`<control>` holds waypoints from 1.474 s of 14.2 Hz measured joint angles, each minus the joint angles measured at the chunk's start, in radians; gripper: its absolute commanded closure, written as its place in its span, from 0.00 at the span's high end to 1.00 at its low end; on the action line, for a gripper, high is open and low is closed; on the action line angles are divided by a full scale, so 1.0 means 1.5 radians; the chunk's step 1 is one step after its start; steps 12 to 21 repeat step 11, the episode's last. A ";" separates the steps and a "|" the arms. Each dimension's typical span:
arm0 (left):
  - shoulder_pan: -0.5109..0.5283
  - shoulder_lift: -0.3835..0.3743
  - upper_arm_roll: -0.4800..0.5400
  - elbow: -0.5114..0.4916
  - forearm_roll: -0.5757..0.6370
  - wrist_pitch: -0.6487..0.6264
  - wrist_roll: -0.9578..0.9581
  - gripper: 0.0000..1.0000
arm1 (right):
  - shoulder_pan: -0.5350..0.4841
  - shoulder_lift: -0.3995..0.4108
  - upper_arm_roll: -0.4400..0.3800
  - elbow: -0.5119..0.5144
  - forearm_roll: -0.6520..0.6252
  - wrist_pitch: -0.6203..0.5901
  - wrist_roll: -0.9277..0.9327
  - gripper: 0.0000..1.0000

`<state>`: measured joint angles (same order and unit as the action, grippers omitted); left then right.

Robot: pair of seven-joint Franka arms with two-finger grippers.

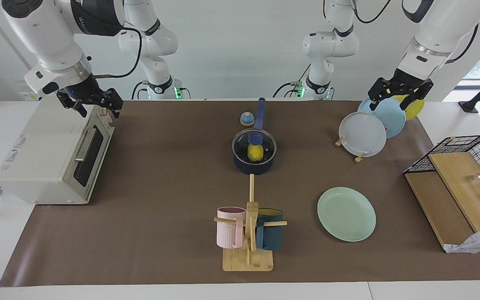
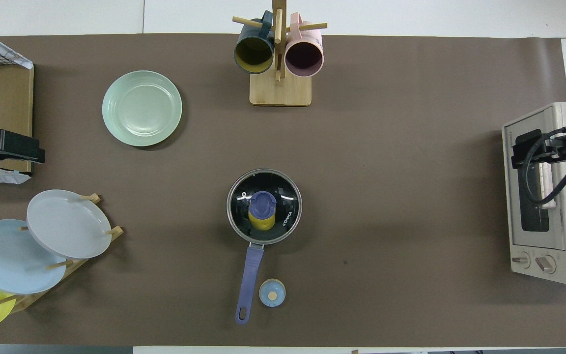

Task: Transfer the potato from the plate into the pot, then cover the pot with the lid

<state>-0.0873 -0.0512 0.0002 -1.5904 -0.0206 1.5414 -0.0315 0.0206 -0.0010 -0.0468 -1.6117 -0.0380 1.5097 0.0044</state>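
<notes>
The yellow potato (image 1: 255,153) lies inside the navy pot (image 1: 254,166) in the middle of the table, seen through the glass lid (image 1: 265,143) that sits on the pot with its blue knob (image 1: 255,137) on top. In the overhead view the potato (image 2: 259,222) shows under the lid (image 2: 283,206) on the pot (image 2: 250,268). The mint-green plate (image 1: 346,213) is bare, farther from the robots, toward the left arm's end. My left gripper (image 1: 394,104) is open, raised near the plate rack. My right gripper (image 1: 98,109) is open, raised over the toaster oven.
A toaster oven (image 1: 52,158) stands at the right arm's end. A rack of upright plates (image 1: 365,133) and a wire basket with boards (image 1: 461,175) stand at the left arm's end. A mug tree (image 1: 249,229) stands farther out. A small bell (image 1: 246,119) sits beside the pot handle.
</notes>
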 measured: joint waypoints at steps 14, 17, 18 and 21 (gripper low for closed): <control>0.000 0.000 0.000 0.000 0.000 0.000 0.000 1.00 | 0.000 0.000 -0.012 0.003 0.000 0.003 -0.005 1.00; 0.000 0.000 0.000 0.000 0.000 0.000 0.000 1.00 | 0.000 0.000 -0.012 0.003 0.000 0.003 -0.005 1.00; 0.000 0.000 0.000 0.000 0.000 0.000 0.000 1.00 | 0.000 0.000 -0.012 0.003 0.000 0.003 -0.005 1.00; 0.000 0.000 0.000 0.000 0.000 0.000 0.000 1.00 | 0.000 0.000 -0.012 0.003 0.000 0.003 -0.005 1.00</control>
